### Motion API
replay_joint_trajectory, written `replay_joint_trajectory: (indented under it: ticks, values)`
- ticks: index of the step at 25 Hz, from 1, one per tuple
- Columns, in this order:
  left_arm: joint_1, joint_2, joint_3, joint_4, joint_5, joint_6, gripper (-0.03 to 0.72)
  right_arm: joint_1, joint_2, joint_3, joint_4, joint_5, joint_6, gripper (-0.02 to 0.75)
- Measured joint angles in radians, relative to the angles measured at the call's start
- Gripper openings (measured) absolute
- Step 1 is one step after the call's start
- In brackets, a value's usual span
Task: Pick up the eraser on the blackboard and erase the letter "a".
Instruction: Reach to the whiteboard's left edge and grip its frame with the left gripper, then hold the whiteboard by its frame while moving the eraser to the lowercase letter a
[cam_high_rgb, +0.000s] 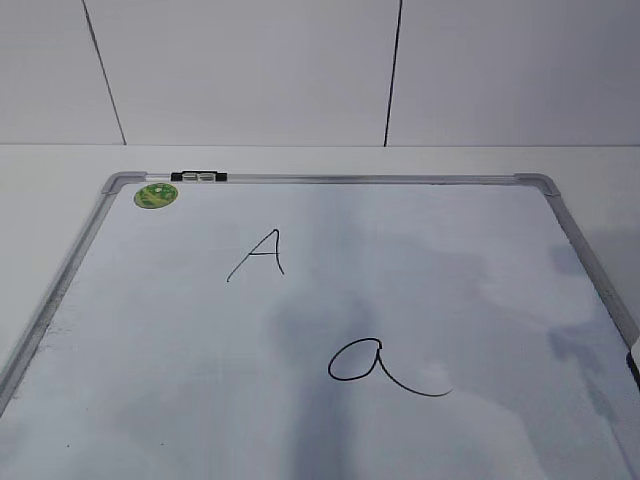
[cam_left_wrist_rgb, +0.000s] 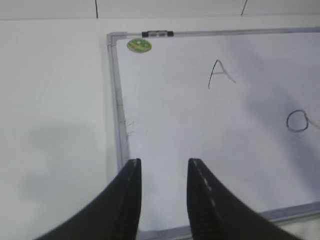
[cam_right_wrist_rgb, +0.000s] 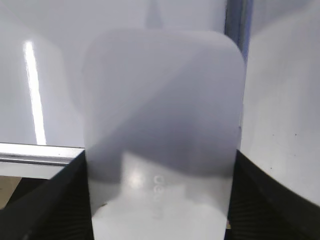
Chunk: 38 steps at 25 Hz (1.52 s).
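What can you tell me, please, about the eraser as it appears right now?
The white glossy oblong eraser with rounded corners fills the right wrist view, faint embossed lettering near its lower end. It sits between the two dark fingers of the right end effector, which touch its sides. Behind it lies the silver-framed white board.

eraser (cam_right_wrist_rgb: 162, 130) sits between both black fingers (cam_right_wrist_rgb: 55, 200), touching them.

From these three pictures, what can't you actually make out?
- Exterior view: both arms out of frame; only a dark sliver at the right edge.
- Right wrist view: the eraser fills the frame between the right end effector's fingers, hiding the board beneath; its embossed mark is blurred.
- Left wrist view: the letter "a" is cut by the right edge.
- Green sticker: print too small.
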Motion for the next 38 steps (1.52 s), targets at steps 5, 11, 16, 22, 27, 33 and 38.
replay_joint_trajectory:
  ticks: [5, 11, 16, 22, 27, 33, 38]
  values:
    - [0.0, 0.156, -0.105, -0.084, -0.133, 0.0, 0.239, 0.0, 0.0, 0.0, 0.002, 0.0, 0.0, 0.568]
    - [-0.02, 0.503, -0.289, -0.077, -0.178, 0.001, 0.239, 0.0, 0.0, 0.0, 0.004, -0.004, 0.0, 0.568]
    - [-0.026, 0.828, -0.425, -0.046, -0.093, 0.002, 0.24, 0.0, 0.0, 0.0, 0.004, -0.004, 0.0, 0.568]
    - [-0.027, 1.19, -0.54, -0.033, 0.058, 0.045, 0.255, 0.0, 0.0, 0.0, 0.004, -0.004, 0.0, 0.568]
    - [-0.027, 1.44, -0.575, -0.015, 0.063, 0.071, 0.247, 0.0, 0.0, 0.0, 0.004, -0.004, 0.0, 0.568]
    - [-0.029, 1.592, -0.577, 0.005, -0.027, 0.11, 0.275, 0.0, 0.0, 0.0, 0.004, -0.004, 0.0, 0.568]
    - [-0.042, 1.637, -0.577, 0.066, -0.112, 0.117, 0.315, 0.0, 0.0, 0.0, 0.004, -0.019, 0.0, 0.568]
